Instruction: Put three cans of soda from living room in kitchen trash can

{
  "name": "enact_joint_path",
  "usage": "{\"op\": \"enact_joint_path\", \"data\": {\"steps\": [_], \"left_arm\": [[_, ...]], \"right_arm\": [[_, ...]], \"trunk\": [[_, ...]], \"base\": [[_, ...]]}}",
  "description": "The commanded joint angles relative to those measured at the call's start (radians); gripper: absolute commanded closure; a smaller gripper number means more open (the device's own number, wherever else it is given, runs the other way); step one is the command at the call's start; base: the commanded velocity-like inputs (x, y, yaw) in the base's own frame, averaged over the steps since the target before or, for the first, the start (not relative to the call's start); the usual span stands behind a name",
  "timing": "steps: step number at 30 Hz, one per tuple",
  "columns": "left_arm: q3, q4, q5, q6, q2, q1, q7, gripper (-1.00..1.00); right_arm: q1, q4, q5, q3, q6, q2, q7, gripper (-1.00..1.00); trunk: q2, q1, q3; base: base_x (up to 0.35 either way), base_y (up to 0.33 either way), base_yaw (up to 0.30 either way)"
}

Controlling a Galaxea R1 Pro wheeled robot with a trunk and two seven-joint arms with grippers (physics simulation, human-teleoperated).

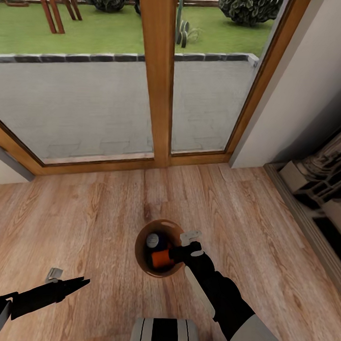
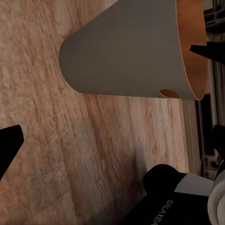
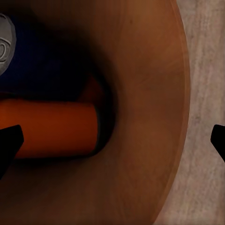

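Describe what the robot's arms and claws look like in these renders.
Both arms are matte black. The right arm carries a long pale side panel and ends in a white shoulder segment. Its right claw has a black wrist block with a pale grey part on top. The left claw tapers to thin black fingers. White lettering marks an arm link.

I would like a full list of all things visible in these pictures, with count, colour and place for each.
bin: one, pale grey outside, brown inside, on the wood floor in front of the glass doors.
blue can: one, dark blue with silver top, inside the bin.
orange can: at least one, lying inside the bin beside the blue can; a second cannot be told.
glass doors: wood-framed, beyond the bin; paving and grass outside.
floor: pale wood.
cabinets: at the right edge, dark and blurred.
left gripper: black, low over the floor left of the bin, open.
right gripper: black, over the bin's mouth, open.
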Motion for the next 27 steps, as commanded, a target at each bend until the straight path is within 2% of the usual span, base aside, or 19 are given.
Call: {"op": "enact_joint_path", "data": {"steps": [1, 8, 15, 24, 27], "left_arm": [[0.0, 0.0, 0.0, 0.0, 0.0, 0.0, 0.0, -1.0], [0.0, 0.0, 0.0, 0.0, 0.0, 0.0, 0.0, -1.0], [-0.003, 0.0, 0.0, 0.0, 0.0, 0.0, 0.0, -1.0], [-0.001, 0.0, 0.0, 0.0, 0.0, 0.0, 0.0, -1.0], [-0.002, 0.0, 0.0, 0.0, 0.0, 0.0, 0.0, -1.0]], "right_arm": [[0.0, 0.0, 0.0, 0.0, 0.0, 0.0, 0.0, -1.0], [0.0, 0.0, 0.0, 0.0, 0.0, 0.0, 0.0, -1.0], [0.0, 0.0, 0.0, 0.0, 0.0, 0.0, 0.0, -1.0], [0.0, 0.0, 0.0, 0.0, 0.0, 0.0, 0.0, -1.0], [0.0, 0.0, 0.0, 0.0, 0.0, 0.0, 0.0, -1.0]], "trunk": [[0.0, 0.0, 0.0], [0.0, 0.0, 0.0], [0.049, -0.027, 0.022], [0.049, -0.027, 0.022], [0.07, -0.038, 0.031]], "base": [[0.0, 0.0, 0.0], [0.0, 0.0, 0.0], [0.0, 0.0, 0.0], [0.0, 0.0, 0.0], [0.0, 0.0, 0.0]]}}
